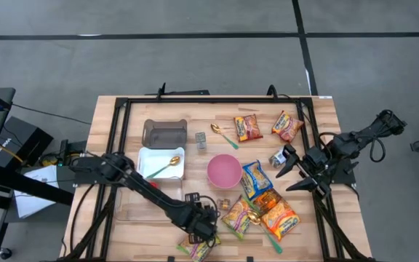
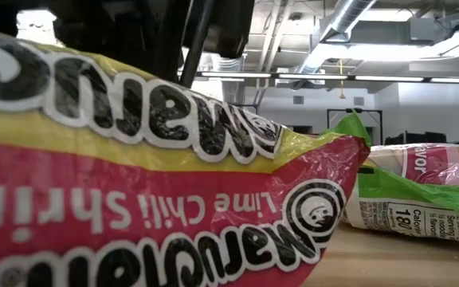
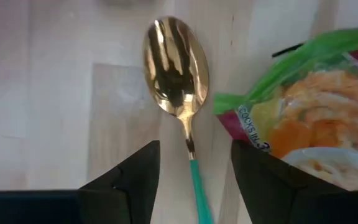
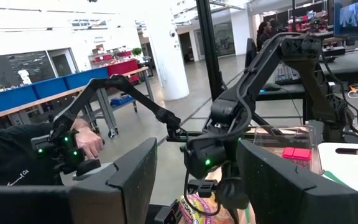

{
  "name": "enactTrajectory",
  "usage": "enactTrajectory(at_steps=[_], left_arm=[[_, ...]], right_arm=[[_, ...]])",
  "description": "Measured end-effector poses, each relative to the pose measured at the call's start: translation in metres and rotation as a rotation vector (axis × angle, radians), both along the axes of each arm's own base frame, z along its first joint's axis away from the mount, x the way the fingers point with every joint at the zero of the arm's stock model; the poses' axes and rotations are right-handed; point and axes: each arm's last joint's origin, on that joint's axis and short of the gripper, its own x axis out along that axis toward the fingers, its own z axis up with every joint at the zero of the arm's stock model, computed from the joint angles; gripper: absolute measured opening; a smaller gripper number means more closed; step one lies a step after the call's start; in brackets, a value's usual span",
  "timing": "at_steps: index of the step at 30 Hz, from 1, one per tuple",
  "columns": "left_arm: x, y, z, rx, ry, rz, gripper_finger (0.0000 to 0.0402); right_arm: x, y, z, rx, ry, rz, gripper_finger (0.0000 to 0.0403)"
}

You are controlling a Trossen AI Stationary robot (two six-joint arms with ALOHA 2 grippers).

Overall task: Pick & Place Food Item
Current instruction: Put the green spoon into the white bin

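Table (image 1: pixel 318 109) crowded with noodle packets, pink bowl (image 1: pixel 224 171), white tray (image 1: pixel 153 156). Left gripper (image 3: pixel 194 171) low at near edge, fingers (image 3: pixel 129 180) parted either side of gold spoon (image 3: pixel 176 62), teal handle between them, not clamped; green-edged ramen packet (image 3: pixel 309 118) just beside. Right gripper (image 1: pixel 294 173) raised at right side, parted, holding nothing.

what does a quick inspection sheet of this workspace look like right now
surface: wooden table with a dark frame.
job's things: noodle packets near the front edge and at the back; pink bowl; white tray holding a spoon.
clutter: grey container; gold spoon with a green handle.
grippers: left gripper open, straddling the gold spoon's handle beside a packet; right gripper open, raised at the table's right side.
cables: black bundle along the left arm.
surroundings: a person's hand in front of the table.
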Motion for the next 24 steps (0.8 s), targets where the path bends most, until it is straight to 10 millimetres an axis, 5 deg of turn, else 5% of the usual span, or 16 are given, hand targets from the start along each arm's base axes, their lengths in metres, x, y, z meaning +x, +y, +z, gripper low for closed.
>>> enactTrajectory(at_steps=[24], left_arm=[[0.007, 0.011, -0.003, -0.053, 0.032, 0.061, 0.019]], right_arm=[[0.0, 0.0, 0.0, -0.001, 0.003, 0.0, 0.0215]])
